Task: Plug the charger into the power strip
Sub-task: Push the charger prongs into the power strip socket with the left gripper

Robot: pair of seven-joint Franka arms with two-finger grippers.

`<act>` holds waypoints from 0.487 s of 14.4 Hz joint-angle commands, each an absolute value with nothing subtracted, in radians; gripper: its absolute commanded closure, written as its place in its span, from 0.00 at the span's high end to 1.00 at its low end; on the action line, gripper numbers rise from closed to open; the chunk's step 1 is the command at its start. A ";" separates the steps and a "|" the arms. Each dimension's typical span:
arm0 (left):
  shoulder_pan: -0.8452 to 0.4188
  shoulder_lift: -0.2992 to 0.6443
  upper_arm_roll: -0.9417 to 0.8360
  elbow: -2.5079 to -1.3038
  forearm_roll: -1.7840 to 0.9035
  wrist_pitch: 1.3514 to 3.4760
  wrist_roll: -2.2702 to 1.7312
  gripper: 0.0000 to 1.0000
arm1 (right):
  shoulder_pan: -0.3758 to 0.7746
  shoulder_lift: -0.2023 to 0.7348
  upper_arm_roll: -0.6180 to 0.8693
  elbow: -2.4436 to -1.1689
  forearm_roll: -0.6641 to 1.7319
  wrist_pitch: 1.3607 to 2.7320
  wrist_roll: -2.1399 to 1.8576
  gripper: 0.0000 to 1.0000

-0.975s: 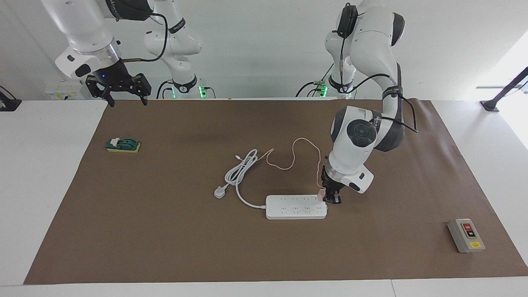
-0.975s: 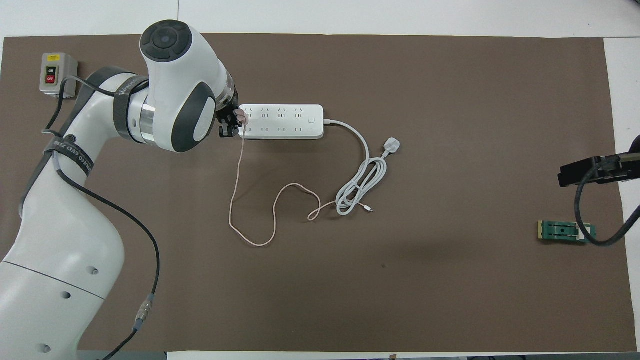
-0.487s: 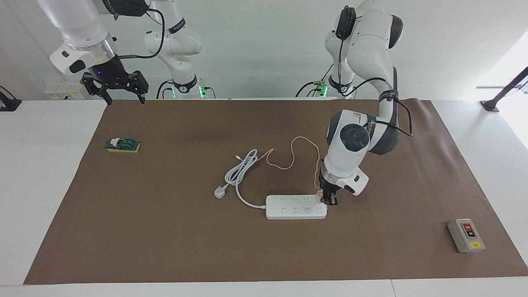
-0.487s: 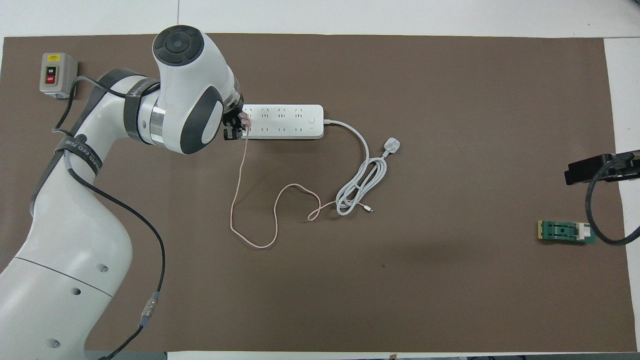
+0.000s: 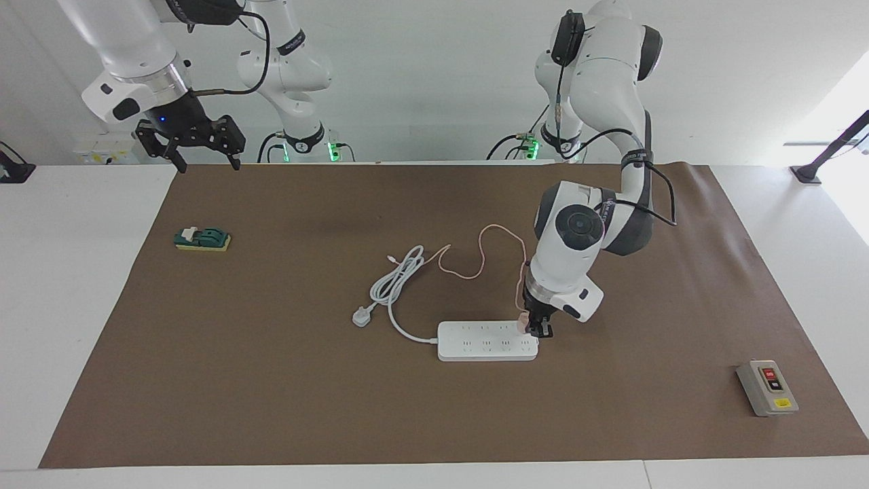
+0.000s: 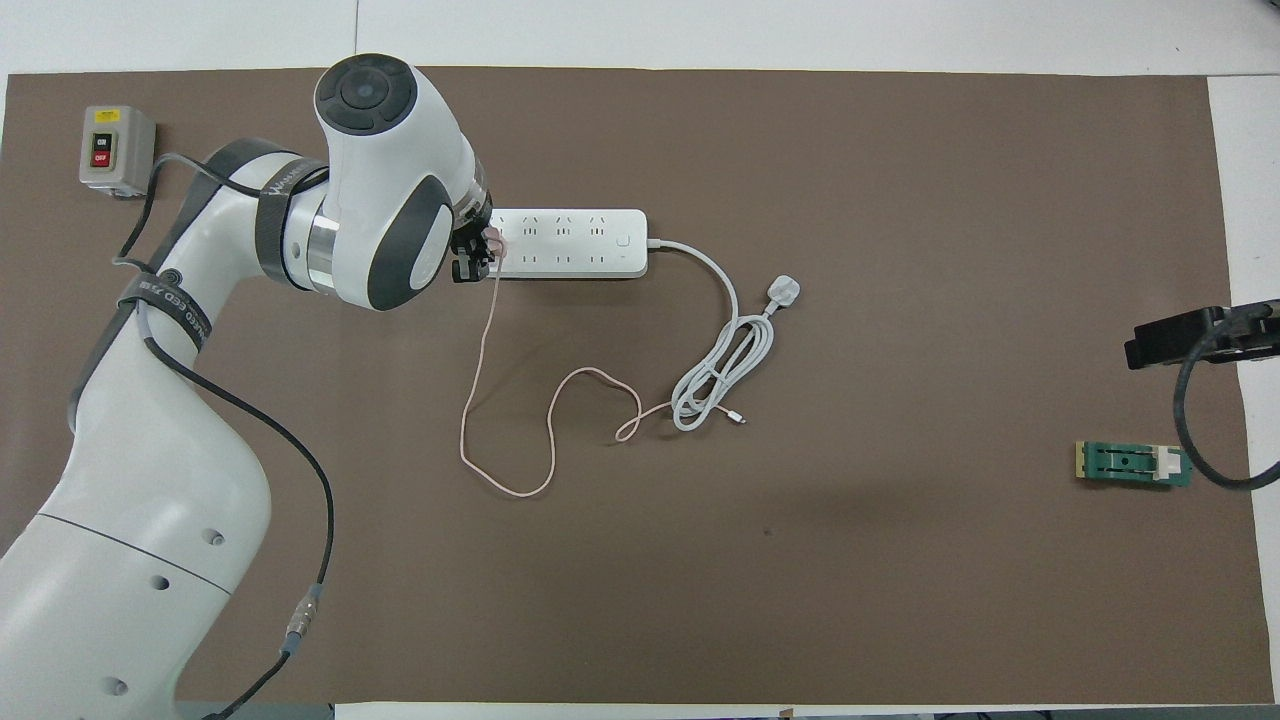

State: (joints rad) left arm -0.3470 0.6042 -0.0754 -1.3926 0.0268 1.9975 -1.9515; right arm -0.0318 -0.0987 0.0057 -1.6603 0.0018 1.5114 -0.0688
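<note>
The white power strip (image 5: 485,341) lies flat on the brown mat, also seen in the overhead view (image 6: 570,243). My left gripper (image 5: 534,327) is shut on the pale-pink charger (image 5: 523,322) and holds it down at the strip's end toward the left arm's end of the table, over the row of sockets nearer the robots. The overhead view shows the charger (image 6: 493,240) at that end, by the left gripper (image 6: 478,256). The prongs are hidden. The thin pink cable (image 5: 483,252) trails toward the robots. My right gripper (image 5: 200,151) is open and waits high over the mat's side edge.
A white three-pin plug (image 5: 361,316) with a coiled thick cord (image 5: 397,278) lies beside the strip. A grey box with red and black buttons (image 5: 767,387) stands toward the left arm's end. A green block (image 5: 202,239) lies toward the right arm's end.
My left gripper has shifted the charger slightly along the strip's end toward the right arm's end of the table. My right gripper has risen a little.
</note>
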 commanded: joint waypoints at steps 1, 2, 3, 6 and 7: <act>-0.370 0.620 -0.063 -1.370 0.051 1.997 -1.983 0.00 | -0.051 -0.106 0.015 -1.657 0.023 1.493 -0.089 1.00; -0.370 0.620 -0.063 -1.370 0.051 1.997 -1.985 0.00 | -0.051 -0.109 0.015 -1.658 0.021 1.493 -0.089 1.00; -0.370 0.620 -0.061 -1.371 0.051 1.997 -1.985 0.00 | -0.052 -0.110 0.015 -1.660 0.021 1.493 -0.089 1.00; -0.368 0.620 -0.061 -1.381 0.051 1.996 -1.980 0.00 | -0.052 -0.110 0.015 -1.661 0.021 1.496 -0.086 1.00; -0.368 0.620 -0.063 -1.384 0.051 1.994 -1.977 0.00 | -0.052 -0.110 0.015 -1.661 0.021 1.496 -0.084 1.00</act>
